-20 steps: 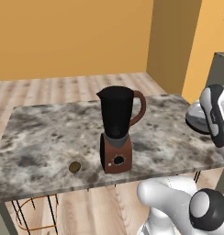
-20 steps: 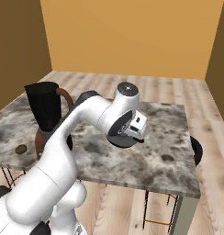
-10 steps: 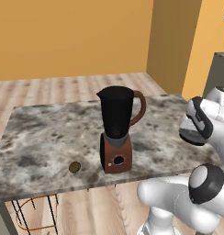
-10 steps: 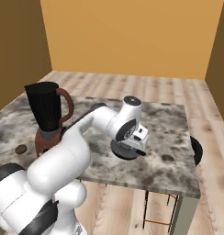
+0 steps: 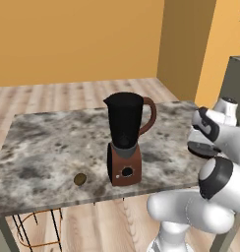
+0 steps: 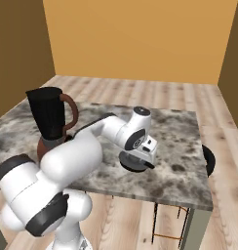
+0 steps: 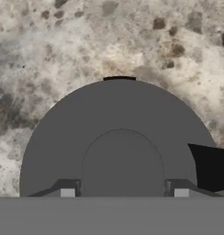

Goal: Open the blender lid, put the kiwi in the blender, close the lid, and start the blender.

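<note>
The blender lid (image 7: 118, 147) is being lowered toward the worktop (image 6: 179, 146), gripped by its knob in the gripper (image 7: 121, 193), leaving the blender (image 5: 126, 140) open for the kiwi (image 5: 80, 179).

Arm reaches out to the robot's right, elbow bent, forearm sloping down, hand pointing straight down. Gripper (image 7: 121, 192) low — jaws part-closed, one finger (image 7: 67, 190) each side of the raised knob of the lid (image 7: 118, 137), clamped on it. In the right base view the gripper (image 6: 139, 157) sits directly atop the lid (image 6: 134, 163); in the left base view the wrist stands above the lid (image 5: 202, 149) — fingers hidden there.
</note>
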Available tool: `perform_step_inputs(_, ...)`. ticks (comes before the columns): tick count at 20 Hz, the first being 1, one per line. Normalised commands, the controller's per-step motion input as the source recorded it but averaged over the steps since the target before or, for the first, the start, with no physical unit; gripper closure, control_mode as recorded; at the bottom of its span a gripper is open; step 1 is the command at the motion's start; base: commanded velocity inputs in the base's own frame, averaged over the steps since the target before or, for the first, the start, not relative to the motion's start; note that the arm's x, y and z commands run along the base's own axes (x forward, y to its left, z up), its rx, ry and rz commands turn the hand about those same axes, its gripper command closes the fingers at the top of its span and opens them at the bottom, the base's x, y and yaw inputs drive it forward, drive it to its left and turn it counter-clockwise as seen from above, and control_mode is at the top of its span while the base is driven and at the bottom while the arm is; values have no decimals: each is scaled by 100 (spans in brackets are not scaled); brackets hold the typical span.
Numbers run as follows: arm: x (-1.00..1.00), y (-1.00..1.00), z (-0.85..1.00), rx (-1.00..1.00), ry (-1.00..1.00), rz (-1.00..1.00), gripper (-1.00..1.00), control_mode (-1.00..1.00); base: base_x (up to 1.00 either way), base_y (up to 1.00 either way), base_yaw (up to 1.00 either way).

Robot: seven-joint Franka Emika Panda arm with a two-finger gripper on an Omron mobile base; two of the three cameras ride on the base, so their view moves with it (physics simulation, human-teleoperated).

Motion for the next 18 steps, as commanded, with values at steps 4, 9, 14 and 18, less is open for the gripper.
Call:
perform_step_inputs(4, 22, 0, -26, 1, 0, 0, 100, -100, 0, 0, 0)
perform_step_inputs(9, 26, 2, -33, 0, 0, -3, 100, -100, 0, 0, 0)
perform_step_inputs(14, 27, 1, -30, 0, 0, -3, 100, -100, 0, 0, 0)
perform_step_inputs(18, 16, 1, -30, 0, 0, -1, 100, -100, 0, 0, 0)
